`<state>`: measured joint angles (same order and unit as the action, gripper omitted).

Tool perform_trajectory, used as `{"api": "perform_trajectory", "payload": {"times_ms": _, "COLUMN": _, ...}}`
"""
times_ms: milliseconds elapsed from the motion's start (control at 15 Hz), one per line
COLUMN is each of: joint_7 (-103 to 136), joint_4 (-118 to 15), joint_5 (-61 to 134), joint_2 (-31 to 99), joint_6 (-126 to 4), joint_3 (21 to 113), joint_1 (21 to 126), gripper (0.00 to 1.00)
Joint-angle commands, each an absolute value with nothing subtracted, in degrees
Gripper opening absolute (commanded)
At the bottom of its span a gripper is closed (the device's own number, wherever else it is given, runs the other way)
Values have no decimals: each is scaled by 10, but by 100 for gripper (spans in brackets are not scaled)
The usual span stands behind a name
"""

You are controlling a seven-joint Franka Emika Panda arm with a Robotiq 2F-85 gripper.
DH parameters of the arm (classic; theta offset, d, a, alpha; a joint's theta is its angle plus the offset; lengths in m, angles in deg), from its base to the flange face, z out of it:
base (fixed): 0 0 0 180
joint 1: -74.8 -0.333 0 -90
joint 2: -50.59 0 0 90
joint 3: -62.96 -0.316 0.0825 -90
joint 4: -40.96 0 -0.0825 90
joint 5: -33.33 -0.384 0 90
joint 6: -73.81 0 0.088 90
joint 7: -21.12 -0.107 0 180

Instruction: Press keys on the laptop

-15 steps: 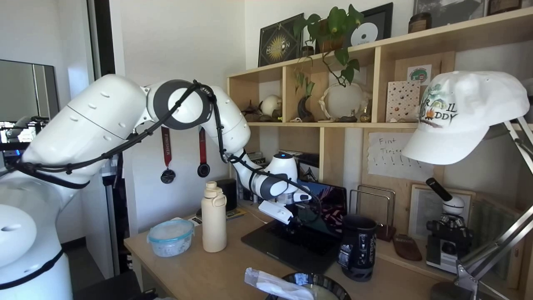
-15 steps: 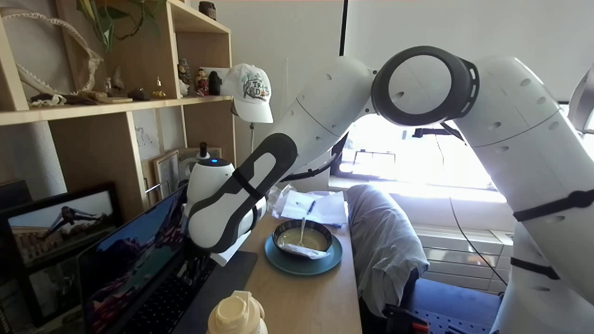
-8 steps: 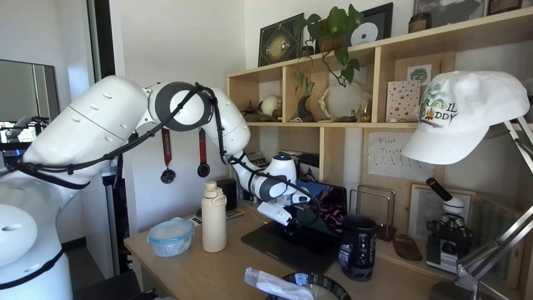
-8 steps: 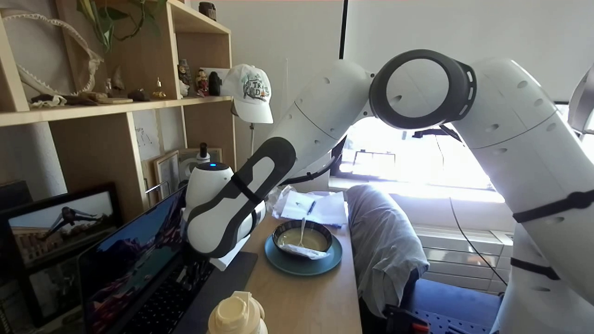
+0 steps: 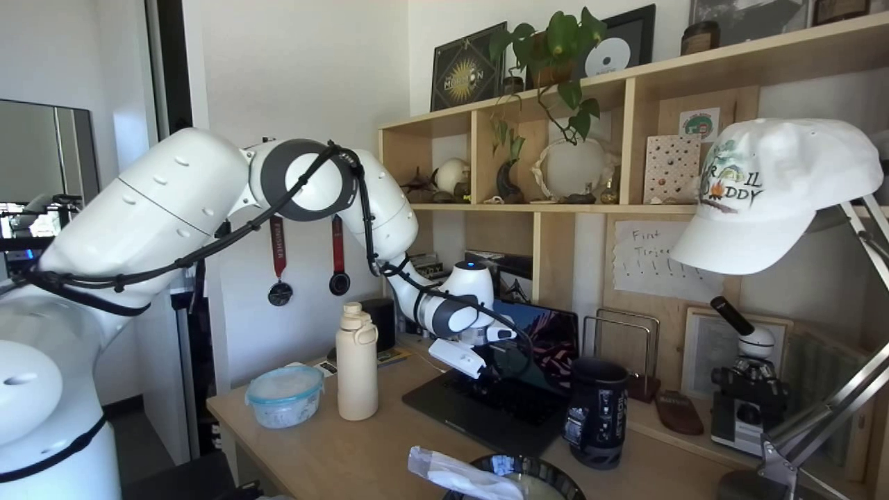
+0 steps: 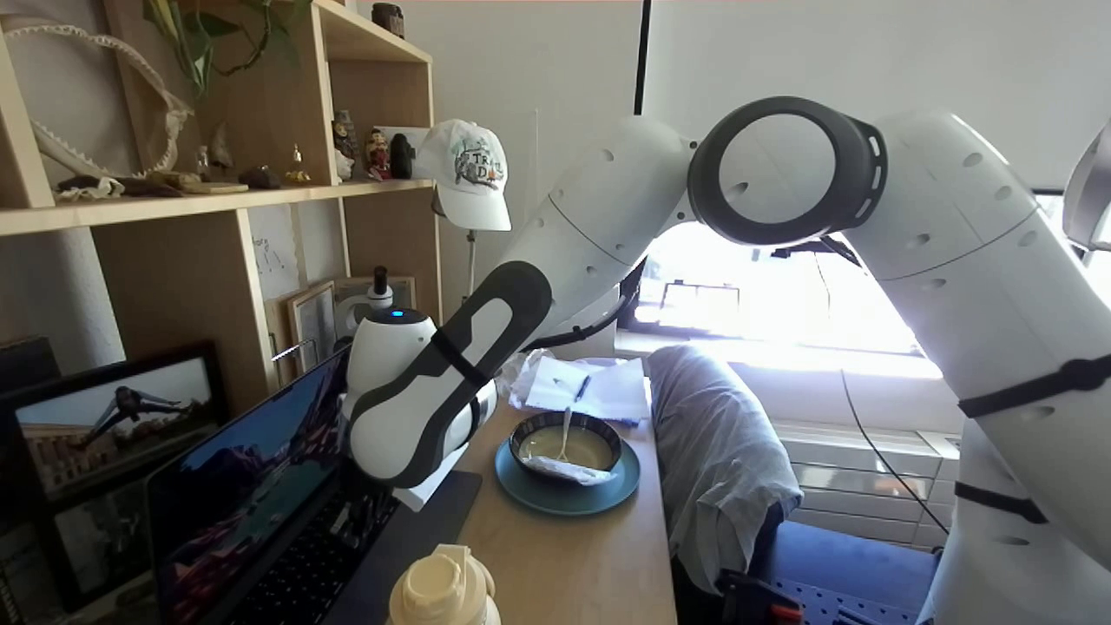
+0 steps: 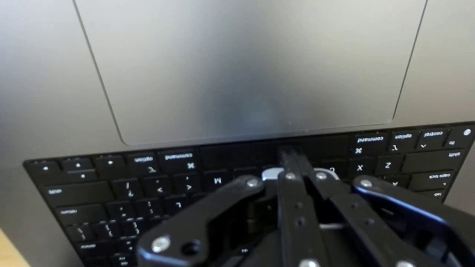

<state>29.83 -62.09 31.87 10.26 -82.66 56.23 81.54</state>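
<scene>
The black laptop [image 5: 451,410] lies open on the desk, and its screen [image 6: 252,486] shows a red, blue and dark picture. In the wrist view the laptop's trackpad [image 7: 256,74] fills the top, with rows of dark keys [image 7: 159,187] below it, their letters upside down. My gripper [image 7: 291,150] is shut with nothing between its fingers. Its tips point down over the long space bar [image 7: 237,154]; whether they touch it I cannot tell. The gripper hides keys in the middle of the keyboard. In an exterior view the gripper [image 6: 351,521] is dark against the keyboard.
A black mug [image 5: 597,417] stands close beside the laptop. A cream bottle [image 5: 358,378] and a lidded container [image 5: 285,399] stand at the other side. A bowl [image 6: 564,447] sits on a blue plate [image 6: 564,502] nearby. Shelves [image 5: 514,208] rise behind.
The arm and gripper have moved down slightly toward the keyboard, mostly in the first half second. The laptop and the other objects have not moved.
</scene>
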Motion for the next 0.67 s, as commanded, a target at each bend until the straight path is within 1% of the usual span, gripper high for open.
{"api": "perform_trajectory", "payload": {"times_ms": 0, "joint_7": 308, "joint_4": -620, "joint_5": 315, "joint_2": 111, "joint_6": -812, "joint_3": 564, "joint_1": 810, "gripper": 0}}
{"api": "perform_trajectory", "payload": {"times_ms": 600, "joint_7": 310, "joint_4": -631, "joint_5": 317, "joint_2": 144, "joint_6": -783, "joint_3": 565, "joint_1": 805, "gripper": 0}}
